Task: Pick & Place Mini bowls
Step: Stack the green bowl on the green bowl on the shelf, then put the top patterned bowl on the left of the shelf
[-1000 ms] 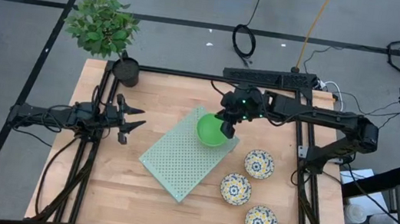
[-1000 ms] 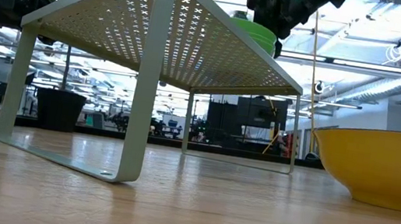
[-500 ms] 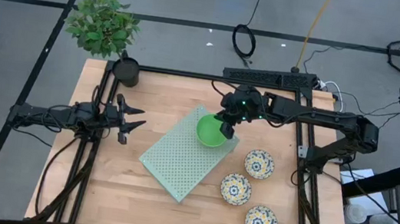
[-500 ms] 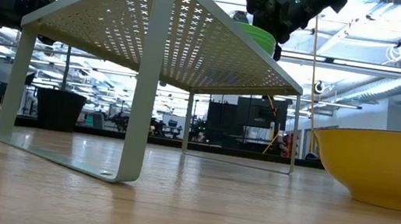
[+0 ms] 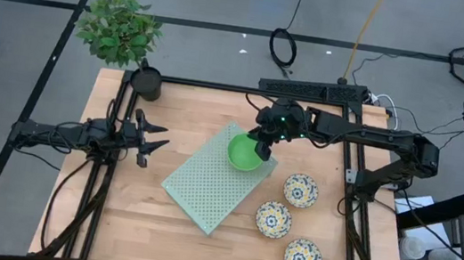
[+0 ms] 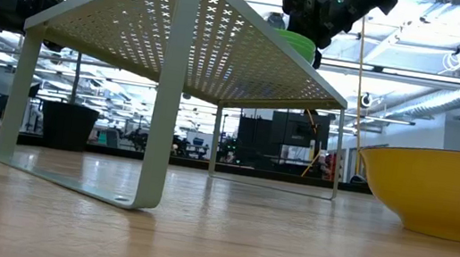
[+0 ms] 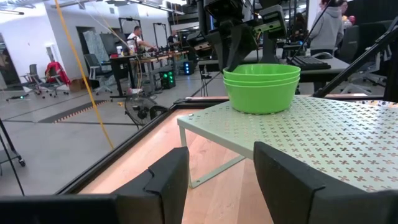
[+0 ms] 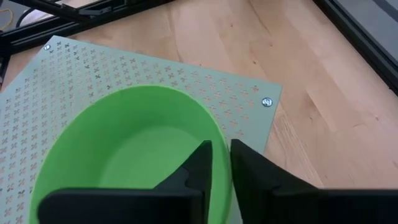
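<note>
Right gripper (image 5: 259, 143) | I had its fingers astride the rim of green bowls (image 5: 245, 152), barely parted, stack resting on shelf (image 5: 198, 184) | left gripper (image 5: 148, 138) spread, waiting left.

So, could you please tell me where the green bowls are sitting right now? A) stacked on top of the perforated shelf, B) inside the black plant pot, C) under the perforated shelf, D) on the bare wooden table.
A: the left wrist view shows the green bowls nested in a stack, resting on top of the pale green perforated shelf.
</note>
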